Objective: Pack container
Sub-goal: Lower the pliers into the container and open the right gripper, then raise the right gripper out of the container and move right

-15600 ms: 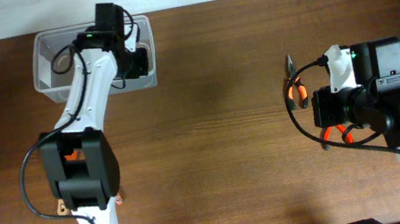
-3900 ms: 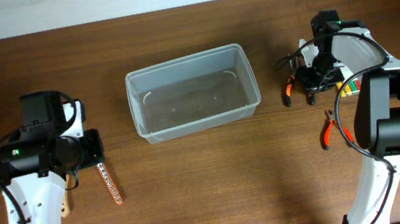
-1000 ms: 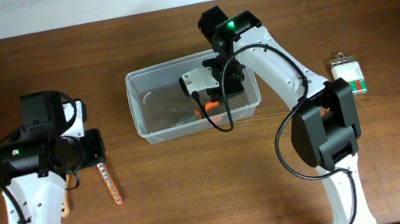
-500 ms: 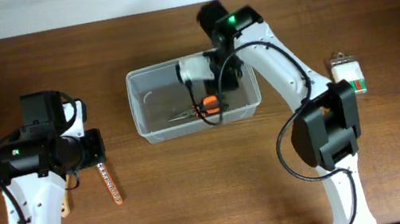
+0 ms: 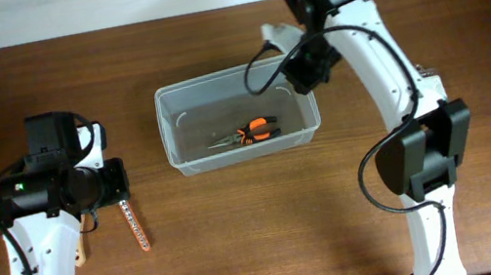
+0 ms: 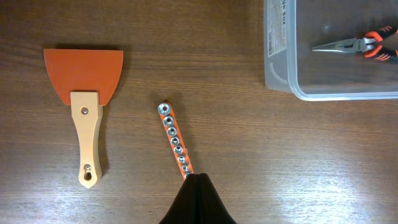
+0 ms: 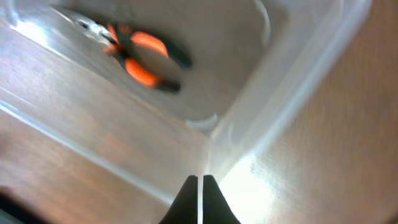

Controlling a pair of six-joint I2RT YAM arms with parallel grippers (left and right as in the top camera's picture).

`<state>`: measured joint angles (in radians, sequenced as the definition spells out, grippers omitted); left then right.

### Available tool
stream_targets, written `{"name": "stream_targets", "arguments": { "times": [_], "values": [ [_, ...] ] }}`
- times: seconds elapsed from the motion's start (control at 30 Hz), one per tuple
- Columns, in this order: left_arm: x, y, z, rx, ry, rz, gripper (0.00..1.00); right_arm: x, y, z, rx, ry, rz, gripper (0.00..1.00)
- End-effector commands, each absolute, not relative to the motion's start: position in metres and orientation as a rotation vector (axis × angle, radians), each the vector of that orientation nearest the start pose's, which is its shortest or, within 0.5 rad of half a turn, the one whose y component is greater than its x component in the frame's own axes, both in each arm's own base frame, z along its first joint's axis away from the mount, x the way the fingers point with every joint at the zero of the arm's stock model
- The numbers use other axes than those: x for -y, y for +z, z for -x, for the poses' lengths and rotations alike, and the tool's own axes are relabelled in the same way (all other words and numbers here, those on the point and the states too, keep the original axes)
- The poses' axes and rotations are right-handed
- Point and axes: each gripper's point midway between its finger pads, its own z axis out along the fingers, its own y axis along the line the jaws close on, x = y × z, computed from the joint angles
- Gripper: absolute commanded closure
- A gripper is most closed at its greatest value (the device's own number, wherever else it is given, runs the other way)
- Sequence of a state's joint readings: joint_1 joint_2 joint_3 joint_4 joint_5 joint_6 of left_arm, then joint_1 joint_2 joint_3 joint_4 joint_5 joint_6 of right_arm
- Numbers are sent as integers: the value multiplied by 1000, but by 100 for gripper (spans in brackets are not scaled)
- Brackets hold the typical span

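The clear plastic container [image 5: 169,135] stands mid-table. Orange-handled pliers [image 5: 250,134] lie flat on its floor. My right gripper [image 5: 300,75] hangs over the container's far right corner, shut and empty. In the right wrist view its fingertips [image 7: 200,182] sit above the container's rim [image 7: 298,74], with the pliers [image 7: 140,53] below and away from them. My left gripper [image 6: 198,180] is shut and empty above the far end of an orange socket rail [image 6: 175,140], left of the container [image 6: 280,62].
An orange-bladed scraper with a wooden handle [image 6: 84,93] lies left of the socket rail. In the overhead view the rail [image 5: 134,224] lies beside my left arm and the scraper is mostly hidden under that arm.
My right gripper has let go of the pliers, which now lie in the container, and has moved away to the far right corner. The left arm has moved from the container to the socket rail.
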<state>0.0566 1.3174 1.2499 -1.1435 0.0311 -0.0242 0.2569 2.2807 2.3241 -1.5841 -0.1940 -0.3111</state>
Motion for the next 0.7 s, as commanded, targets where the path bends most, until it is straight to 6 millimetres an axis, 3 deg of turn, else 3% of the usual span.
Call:
{"name": "stream_targets", "arguments": {
  "times": [0.0,0.3,0.67],
  "values": [
    [-10,186,-288,-2764,-56,119,98,-133,149,-412,-3044,267,695,96],
    [-10,186,-288,-2764,-56,119,98,-143,142,-395,-3095,270,754,96],
    [-10,186,-287,-2765,-56,119,98,-139,94,-377,-3200,276,802,96]
  ]
}}
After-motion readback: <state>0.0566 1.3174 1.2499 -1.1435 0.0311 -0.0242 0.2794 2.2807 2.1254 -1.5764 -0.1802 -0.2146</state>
